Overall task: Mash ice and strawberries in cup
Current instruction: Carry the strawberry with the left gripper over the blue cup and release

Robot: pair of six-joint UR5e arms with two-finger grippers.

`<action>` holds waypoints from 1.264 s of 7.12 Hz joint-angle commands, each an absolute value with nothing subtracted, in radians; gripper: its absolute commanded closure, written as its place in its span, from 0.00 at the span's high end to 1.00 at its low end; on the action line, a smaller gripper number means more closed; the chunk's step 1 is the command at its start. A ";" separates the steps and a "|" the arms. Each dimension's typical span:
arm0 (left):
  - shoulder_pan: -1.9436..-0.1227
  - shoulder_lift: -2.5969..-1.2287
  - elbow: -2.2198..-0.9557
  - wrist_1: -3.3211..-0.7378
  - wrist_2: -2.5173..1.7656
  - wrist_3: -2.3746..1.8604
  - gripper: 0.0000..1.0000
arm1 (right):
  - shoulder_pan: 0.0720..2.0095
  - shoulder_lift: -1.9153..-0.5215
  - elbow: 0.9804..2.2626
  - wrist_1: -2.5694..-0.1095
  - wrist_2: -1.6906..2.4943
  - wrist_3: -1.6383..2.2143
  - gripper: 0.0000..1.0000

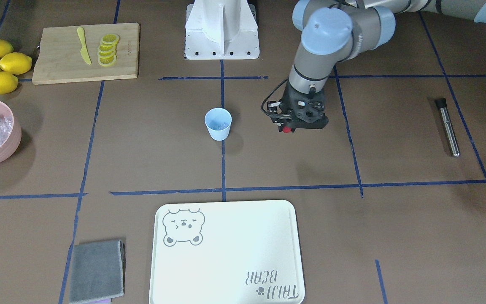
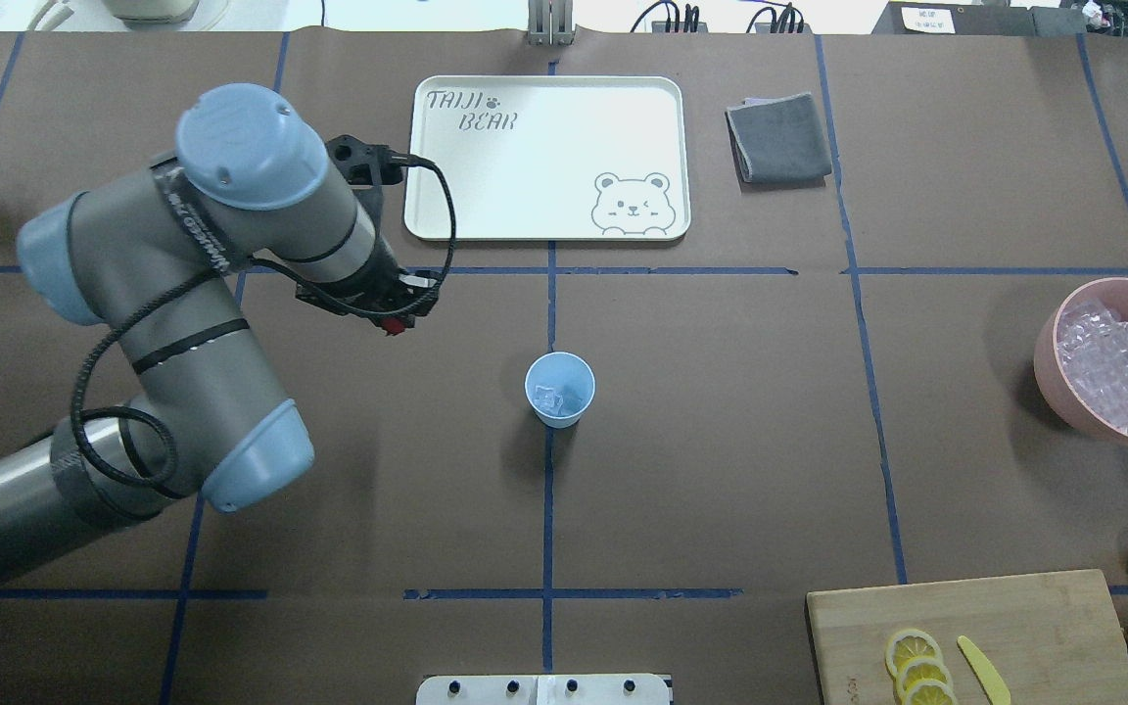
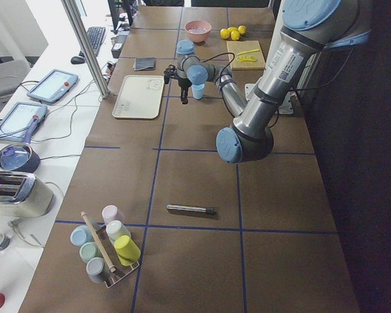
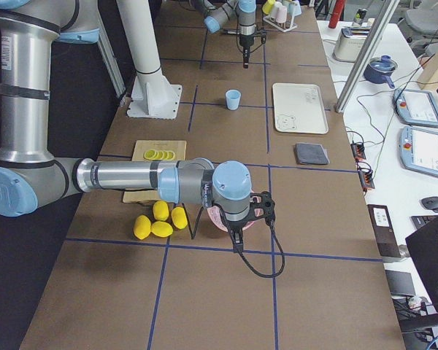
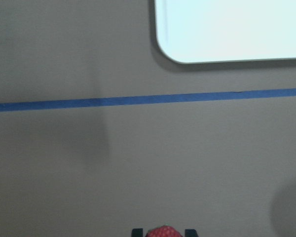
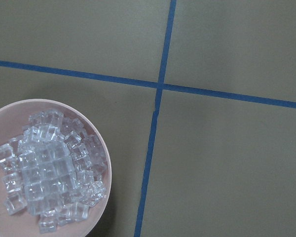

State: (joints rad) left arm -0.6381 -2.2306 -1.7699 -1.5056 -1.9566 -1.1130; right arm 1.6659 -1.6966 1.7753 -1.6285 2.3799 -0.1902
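The pale-blue cup (image 1: 218, 123) stands upright at the table's centre, with a few clear ice cubes (image 2: 550, 399) in its bottom. My left gripper (image 1: 286, 128) is shut on the small red strawberry (image 2: 393, 324) and holds it above the table, well apart from the cup (image 2: 559, 389). The left wrist view shows the berry (image 5: 163, 232) between the fingertips. My right gripper (image 4: 237, 237) hangs over the pink bowl; it is open.
The pink bowl (image 2: 1046, 345) holds several ice cubes (image 6: 49, 173). A white tray (image 2: 544, 157) and grey cloth (image 2: 779, 137) lie at the far side. A metal muddler (image 1: 447, 126) lies on my left. Cutting board (image 1: 57, 63) with lemon slices, knife, and whole lemons (image 1: 0, 65).
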 commanded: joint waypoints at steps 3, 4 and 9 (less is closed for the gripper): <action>-0.490 -2.460 -1.646 -1.457 -1.829 -1.308 0.00 | 1.666 -1.697 1.775 -1.629 2.379 -0.189 0.99; -0.476 -2.467 -1.646 -1.459 -1.819 -1.321 0.03 | 1.666 -1.697 1.775 -1.629 2.379 -0.190 0.99; -0.477 -2.454 -1.669 -1.459 -1.825 -1.304 1.00 | 1.666 -1.697 1.775 -1.629 2.378 -0.189 0.99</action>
State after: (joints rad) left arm -0.4760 -2.4584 -1.6608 -1.4599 -1.8217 -1.3103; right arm 1.6659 -1.6966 1.7748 -1.6291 2.3777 -0.1887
